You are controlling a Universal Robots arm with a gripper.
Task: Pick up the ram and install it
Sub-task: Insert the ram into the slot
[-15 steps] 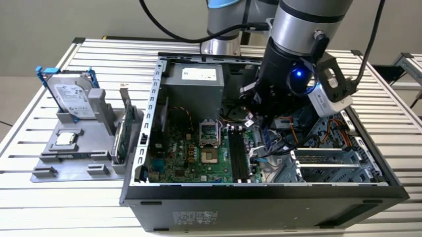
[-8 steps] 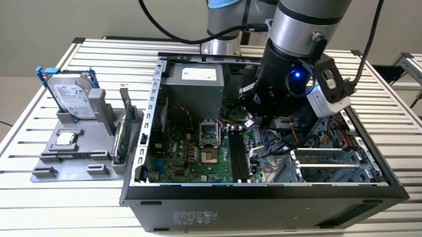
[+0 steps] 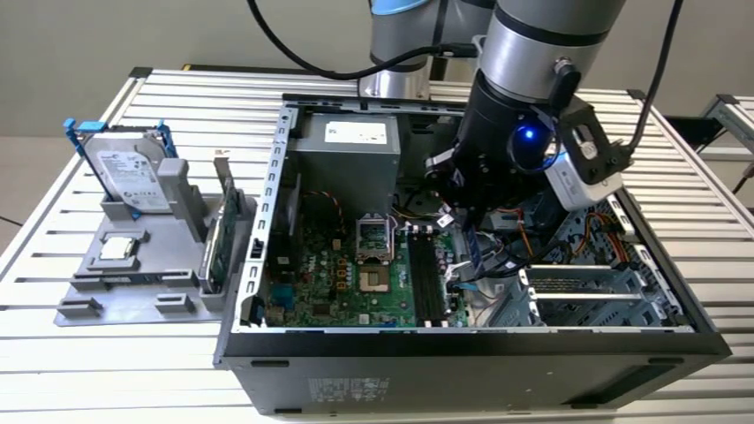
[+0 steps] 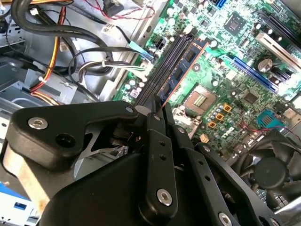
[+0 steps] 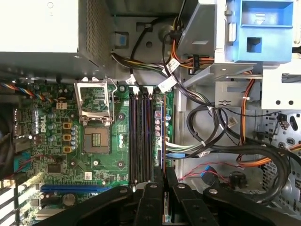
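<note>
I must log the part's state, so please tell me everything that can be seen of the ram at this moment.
In the second wrist view the ram is a long, narrow, flat board, dark blue-green, with a row of black chips on its visible face. It hangs straight down by one short end, its length upright and not along the black memory slots of the motherboard. Its near end sits between the fingers of the end effector, which grip it. It is not seated in a slot.

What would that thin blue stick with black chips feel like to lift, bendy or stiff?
Probably stiff: the ram is a flat circuit board that hangs straight down from the claw. Likely light, being so thin. Likely fragile too: bare chips sit on its face, and twisting it against the slots might crack it.
</note>
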